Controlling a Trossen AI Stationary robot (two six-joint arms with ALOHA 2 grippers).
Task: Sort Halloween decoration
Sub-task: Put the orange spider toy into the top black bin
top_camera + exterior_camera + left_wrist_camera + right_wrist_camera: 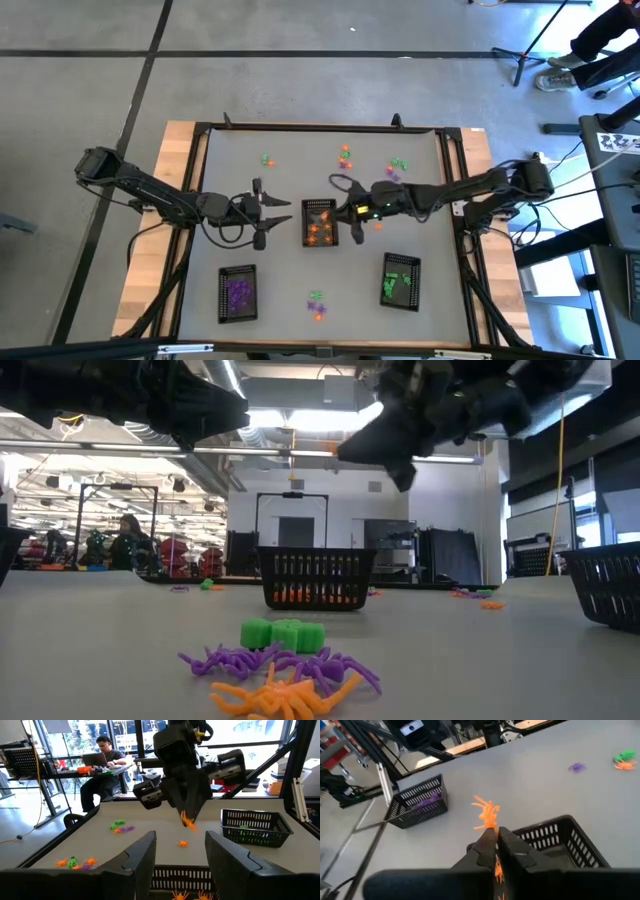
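My right gripper [496,834] is shut on an orange spider-like trinket [486,815] and hangs above the right side of the middle black tray [320,205], which holds orange trinkets. My left gripper [274,220] waits open on the tray's other side, with nothing between its fingers [145,857]. A tray with purple trinkets [238,293] and one with green trinkets [400,280] stand nearer the front. Loose trinkets lie at the far side [345,155] and near the front edge [317,305]. My right gripper pinches one end of the orange trinket [491,826] between its two fingertips. The fingers slant downward, and the legs stick out past the tips [188,821]. The trinket is lifted clear of the table and of the tray.
One orange trinket [378,226] lies on the table just right of the middle tray. Green and purple pieces lie at the far left [265,160] and far right [397,165]. The table has a raised dark frame [320,127]. A person sits at a desk beyond the table [105,755].
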